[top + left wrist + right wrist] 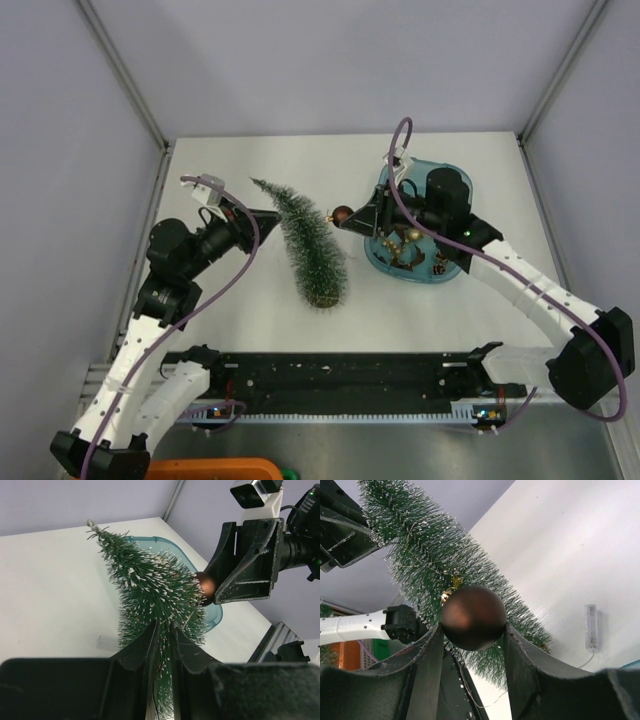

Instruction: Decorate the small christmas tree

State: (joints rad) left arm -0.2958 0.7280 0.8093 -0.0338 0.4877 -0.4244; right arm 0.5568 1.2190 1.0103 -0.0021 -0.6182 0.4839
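Note:
The small christmas tree point(305, 240) leans with its tip to the far left and its brown base point(322, 299) on the table. My left gripper point(276, 214) is closing on the tree's upper part; its bristles point(155, 587) fill the gap between the fingers in the left wrist view. My right gripper point(345, 216) is shut on a brown bauble point(341, 214) and holds it against the tree's right side. In the right wrist view the bauble point(473, 617) sits between the fingers, its gold cap touching the tree point(435, 560). The bauble also shows in the left wrist view point(205, 584).
A translucent blue oval tray point(447, 274) at the right holds several small ornaments point(402, 246). A small clear battery box point(590, 628) with a thin wire lies on the table near the tree. Grey walls close in the table on three sides.

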